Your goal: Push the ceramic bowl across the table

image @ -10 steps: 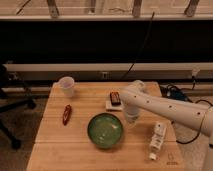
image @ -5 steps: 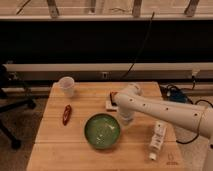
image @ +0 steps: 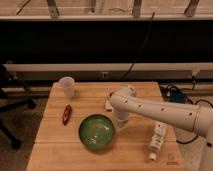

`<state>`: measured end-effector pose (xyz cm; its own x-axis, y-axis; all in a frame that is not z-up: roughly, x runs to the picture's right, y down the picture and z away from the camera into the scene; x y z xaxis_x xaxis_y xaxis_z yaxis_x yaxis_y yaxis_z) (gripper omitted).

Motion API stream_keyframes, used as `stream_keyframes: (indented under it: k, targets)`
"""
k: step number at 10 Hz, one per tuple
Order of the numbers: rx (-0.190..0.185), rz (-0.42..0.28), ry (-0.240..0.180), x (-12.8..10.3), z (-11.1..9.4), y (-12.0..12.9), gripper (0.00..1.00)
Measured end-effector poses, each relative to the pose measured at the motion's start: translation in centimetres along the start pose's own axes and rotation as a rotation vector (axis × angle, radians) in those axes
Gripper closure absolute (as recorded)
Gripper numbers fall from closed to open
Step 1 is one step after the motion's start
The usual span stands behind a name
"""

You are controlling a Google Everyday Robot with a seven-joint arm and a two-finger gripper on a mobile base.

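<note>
The green ceramic bowl [image: 96,131] sits upright on the light wooden table [image: 55,150], left of centre and near the front. My white arm reaches in from the right. The gripper [image: 121,121] points down at the bowl's right rim, touching or almost touching it, and it is nearly shut, most likely with something in it.
A translucent plastic cup [image: 66,86] stands at the back left. A red object [image: 66,114] lies left of the bowl. A white bottle [image: 157,139] lies on its side at the right. A small packet [image: 108,105] is partly hidden behind the arm. An office chair [image: 10,102] stands off the left edge.
The arm has swung left and the bowl has slid a little to the left along the table with the gripper against its right side.
</note>
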<state>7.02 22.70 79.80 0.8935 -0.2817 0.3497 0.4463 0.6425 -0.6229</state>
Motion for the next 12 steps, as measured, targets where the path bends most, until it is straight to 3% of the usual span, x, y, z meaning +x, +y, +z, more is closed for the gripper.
stream_keyframes:
  k: [12]
  targets:
    - [0.016,-0.131,-0.066,-6.3,0.5,-3.9,0.95]
